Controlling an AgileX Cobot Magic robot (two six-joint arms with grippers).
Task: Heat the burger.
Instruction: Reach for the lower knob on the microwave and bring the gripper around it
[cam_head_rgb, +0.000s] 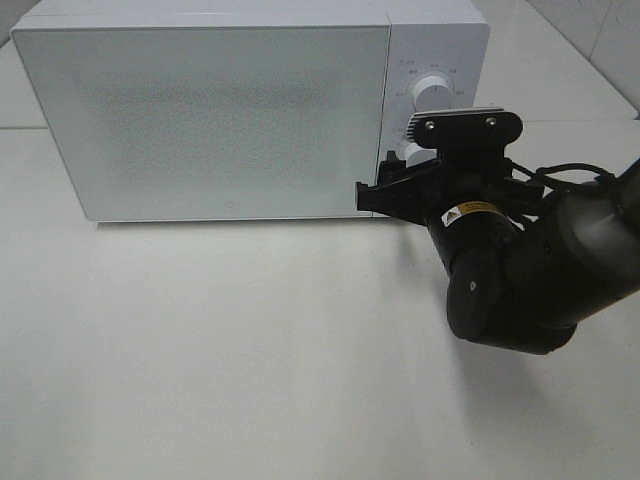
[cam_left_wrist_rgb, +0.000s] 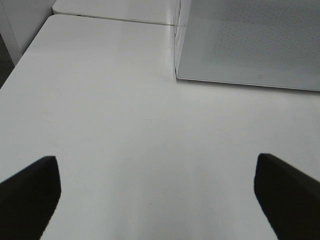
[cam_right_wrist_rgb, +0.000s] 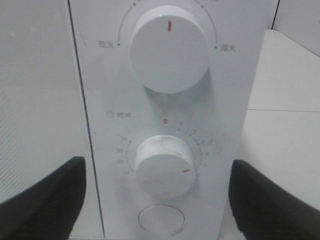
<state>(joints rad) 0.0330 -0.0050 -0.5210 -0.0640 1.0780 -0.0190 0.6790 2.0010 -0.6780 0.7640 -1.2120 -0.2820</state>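
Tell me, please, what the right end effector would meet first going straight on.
Probably the lower timer dial on the microwave, centred ahead of the open right end effector; depth is unclear.
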